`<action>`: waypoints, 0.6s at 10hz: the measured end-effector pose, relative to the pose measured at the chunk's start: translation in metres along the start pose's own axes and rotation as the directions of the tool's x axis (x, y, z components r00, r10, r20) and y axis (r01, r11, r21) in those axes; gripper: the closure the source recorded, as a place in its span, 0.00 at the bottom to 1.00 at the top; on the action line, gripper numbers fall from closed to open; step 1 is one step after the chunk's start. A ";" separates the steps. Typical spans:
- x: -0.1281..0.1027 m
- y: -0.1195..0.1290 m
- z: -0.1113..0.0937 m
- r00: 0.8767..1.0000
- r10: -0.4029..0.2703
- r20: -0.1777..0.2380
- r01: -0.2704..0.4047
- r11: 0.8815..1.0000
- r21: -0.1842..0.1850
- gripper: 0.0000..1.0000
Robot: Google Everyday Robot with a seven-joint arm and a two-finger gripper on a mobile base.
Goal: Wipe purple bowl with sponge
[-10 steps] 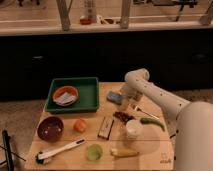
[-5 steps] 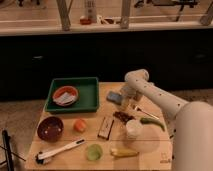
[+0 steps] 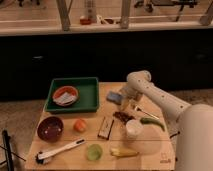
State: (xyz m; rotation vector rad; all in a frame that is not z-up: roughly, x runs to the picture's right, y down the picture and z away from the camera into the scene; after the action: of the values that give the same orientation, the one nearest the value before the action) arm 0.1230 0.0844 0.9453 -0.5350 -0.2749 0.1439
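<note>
Purple bowl (image 3: 50,128), round, dark maroon with pale specks inside: it stands at the left front of the wooden table (image 3: 150,145), upright, with nothing in contact with it. No wiping is under way there.

White-handled brush (image 3: 60,151): lying in front of the bowl, apart from it.

Green rectangular tray (image 3: 75,81): behind the bowl, holding an orange bowl with a white cloth (image 3: 65,95). Not part of the task.

Pale-topped, dark-edged narrow rectangular block (image 3: 105,127): mid-table, lying flat.

Sponge (image 3: 114,97), a small flat blue-grey pad: lying on the table just right of the tray, well apart from the purple bowl.

Gripper (image 3: 126,104), on the white arm: low over the table, just beside the sponge on its right. It is spread open; whether it touches the sponge cannot be told.

Assessment: the task appears to be at its first stage, the approach to the sponge. Securing the sponge, carrying it leftward to the bowl, and the wiping itself all seem outstanding.
</note>
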 end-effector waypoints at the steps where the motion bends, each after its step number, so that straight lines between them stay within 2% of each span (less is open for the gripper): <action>1: -0.001 0.000 0.001 1.000 0.014 0.018 -0.015 1.000 0.001 0.20; 3: -0.003 -0.002 0.005 0.998 0.033 0.044 -0.033 0.999 -0.002 0.20; 6: -0.011 -0.005 0.011 0.998 0.031 0.057 -0.031 0.999 -0.006 0.20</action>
State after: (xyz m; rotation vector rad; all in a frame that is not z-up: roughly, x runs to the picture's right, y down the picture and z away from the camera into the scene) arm 0.1094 0.0830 0.9548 -0.5413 -0.3232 0.1892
